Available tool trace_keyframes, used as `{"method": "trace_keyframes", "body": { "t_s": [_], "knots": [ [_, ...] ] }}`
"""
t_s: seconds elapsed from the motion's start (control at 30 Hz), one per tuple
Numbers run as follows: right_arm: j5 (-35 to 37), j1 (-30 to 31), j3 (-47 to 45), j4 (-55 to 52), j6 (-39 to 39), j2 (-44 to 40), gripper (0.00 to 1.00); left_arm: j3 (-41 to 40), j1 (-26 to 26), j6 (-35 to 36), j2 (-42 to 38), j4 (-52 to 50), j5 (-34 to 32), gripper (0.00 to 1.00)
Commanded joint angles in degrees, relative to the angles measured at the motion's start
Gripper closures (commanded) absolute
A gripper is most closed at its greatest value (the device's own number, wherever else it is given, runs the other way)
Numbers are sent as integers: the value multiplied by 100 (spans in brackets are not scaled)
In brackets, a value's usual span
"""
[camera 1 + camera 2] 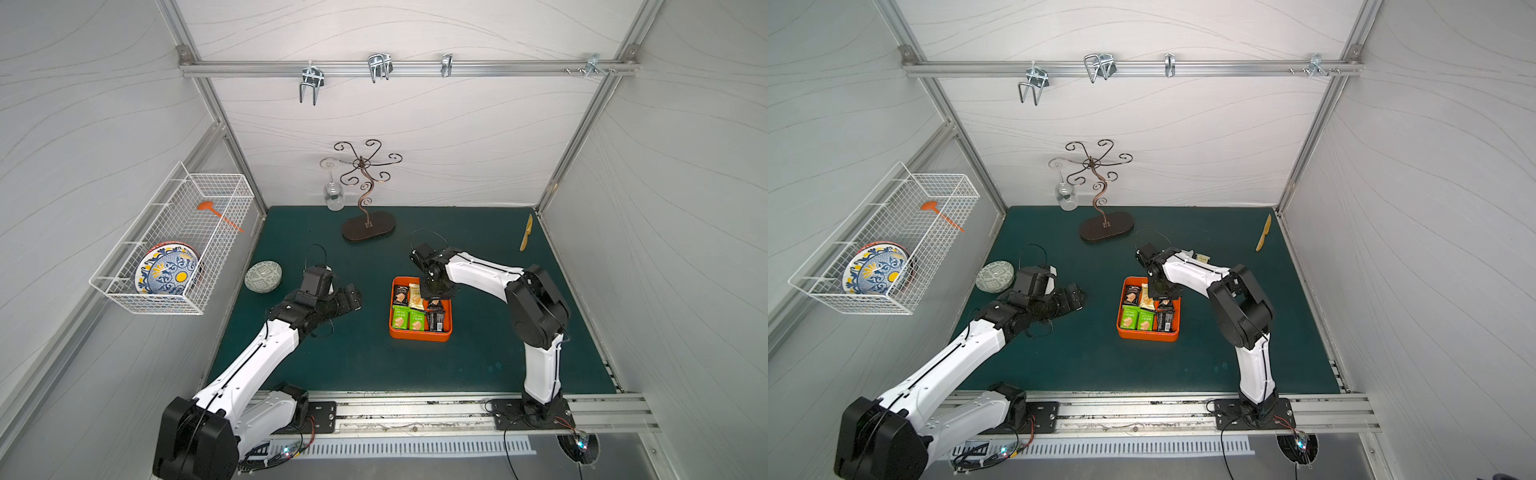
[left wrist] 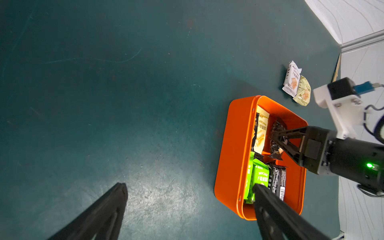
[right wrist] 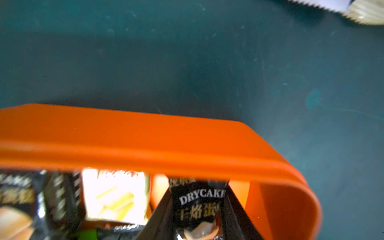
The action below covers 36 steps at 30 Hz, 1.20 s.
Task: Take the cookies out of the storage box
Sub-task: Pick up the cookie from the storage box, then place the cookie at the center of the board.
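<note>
Right end effector [image 2: 273, 136] inside the storage box [image 3: 145, 145], jaws pinching a black cookie packet [image 3: 198, 204] across its width, its long axis running between them; left end effector [image 2: 189, 185], wide open and empty, farther off.

Both top views are bright and evenly lit from overhead, with soft shadows on the green mat [image 1: 374, 365] and the walls [image 1: 83, 104] stretched at the edges. The left wrist view shows a pale glare patch on the mat. The right wrist view is smeared: the storage box [image 3: 145, 145] rim is soft, a pale packet [image 3: 114, 197] is blown out, and the black packet [image 3: 199, 199] lettering stays legible.
</note>
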Motion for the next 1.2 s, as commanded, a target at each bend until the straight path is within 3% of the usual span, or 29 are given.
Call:
{"method": "trace_keyframes", "body": {
  "t_s": [0.0, 0.37, 0.83, 1.17],
  "knots": [
    [106, 122, 119, -322, -34, -485, 63, 79, -17, 15, -90, 133, -67, 2],
    [119, -57, 425, -597, -207, -1004, 64, 200, -17, 75, 22, 116, -12, 2],
    [-335, -2138, 200, -323, -965, -1423, 63, 584, -17, 320, 456, 10, 40, 2],
    [-758, -3216, 83, 123, -1113, -996, 63, 677, -17, 325, 648, 32, 103, 2]
  ]
}}
